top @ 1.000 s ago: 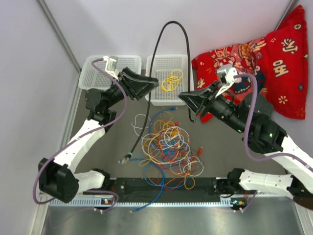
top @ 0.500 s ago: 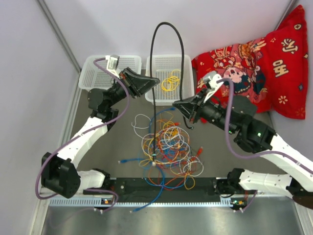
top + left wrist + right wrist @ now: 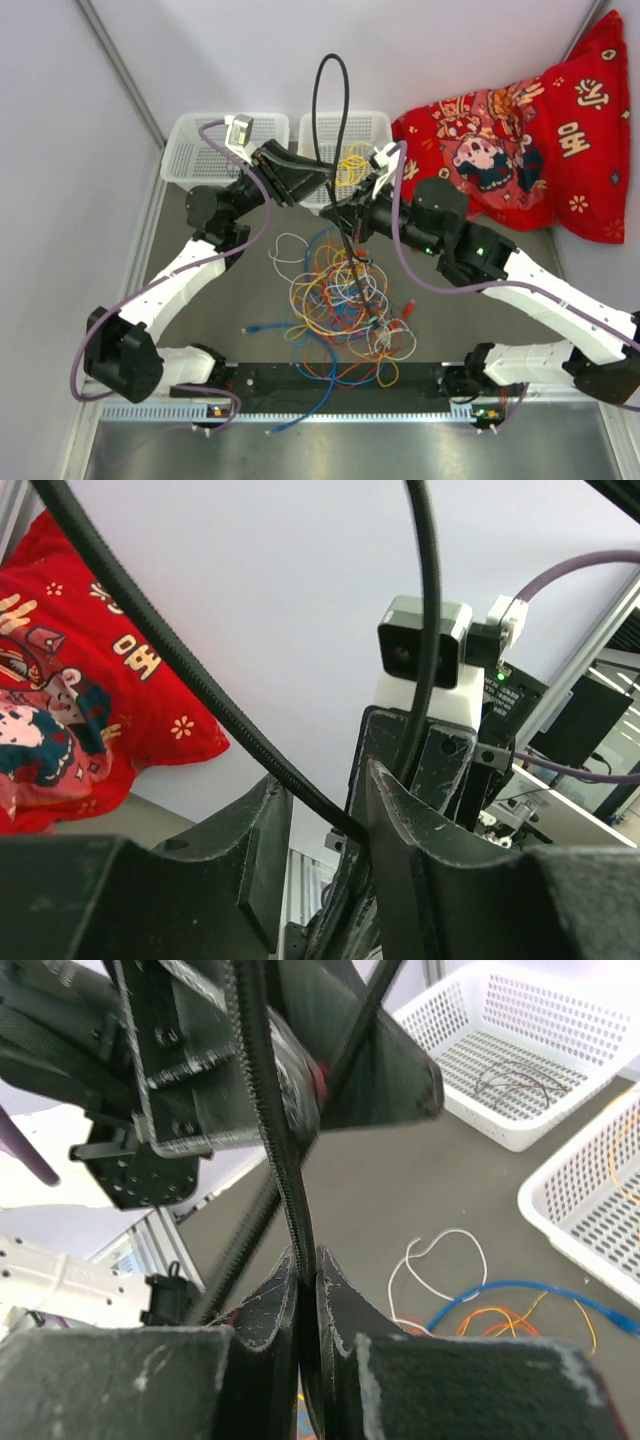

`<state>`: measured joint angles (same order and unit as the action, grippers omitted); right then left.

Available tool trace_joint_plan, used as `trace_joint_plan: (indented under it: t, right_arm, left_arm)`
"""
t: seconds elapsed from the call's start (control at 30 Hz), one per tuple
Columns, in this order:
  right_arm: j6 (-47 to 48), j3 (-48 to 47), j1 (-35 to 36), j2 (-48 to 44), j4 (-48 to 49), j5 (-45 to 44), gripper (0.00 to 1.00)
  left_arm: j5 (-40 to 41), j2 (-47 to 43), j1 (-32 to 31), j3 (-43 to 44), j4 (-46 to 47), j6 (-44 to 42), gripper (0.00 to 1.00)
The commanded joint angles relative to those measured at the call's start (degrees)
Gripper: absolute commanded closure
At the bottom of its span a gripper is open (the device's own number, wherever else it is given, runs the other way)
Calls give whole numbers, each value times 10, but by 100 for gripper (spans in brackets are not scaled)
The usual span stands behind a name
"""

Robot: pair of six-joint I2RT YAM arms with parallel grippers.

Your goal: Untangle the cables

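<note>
Red cloth point(image 3: 520, 130): bunched, right of the yellow-wire basket point(image 3: 372, 135).
Cables point(image 3: 340, 295): tangled multicoloured heap on the table, on the arm-base side of the basket.
Black cable point(image 3: 428, 580): arches high over the basket.
Right gripper point(image 3: 305, 1260): clenched on the black cable, at the basket's near edge.
Left gripper point(image 3: 320, 800): fingers parted, black cable passing loosely between them, at the basket's left rim.

Bright, even, diffuse light with faint shadows; wrist views soft up close, overhead view sharp.
</note>
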<state>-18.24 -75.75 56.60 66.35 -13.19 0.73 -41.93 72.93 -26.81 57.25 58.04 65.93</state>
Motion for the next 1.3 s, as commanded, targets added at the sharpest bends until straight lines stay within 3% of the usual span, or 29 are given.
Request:
trace_joint_plan:
  t: [0.0,0.6,1.1,1.2,1.27]
  right_arm:
    - [-9,-42,-5,10,19,17,100]
    - [-45,2,-32,-46,45,-6,100]
    - [-59,-56,-32,26,13,75,100]
    - [-58,-56,-32,29,11,89,100]
    - [-58,-52,-32,28,5,95,100]
  left_arm:
    - [-13,-2,-14,20,54,-6,59]
    - [-17,-38,-18,-3,24,-42,46]
    - [-12,-23,-33,7,7,-60,44]
    - [-10,-17,-33,6,5,-64,45]
    - [-11,-8,-34,10,4,-65,59]
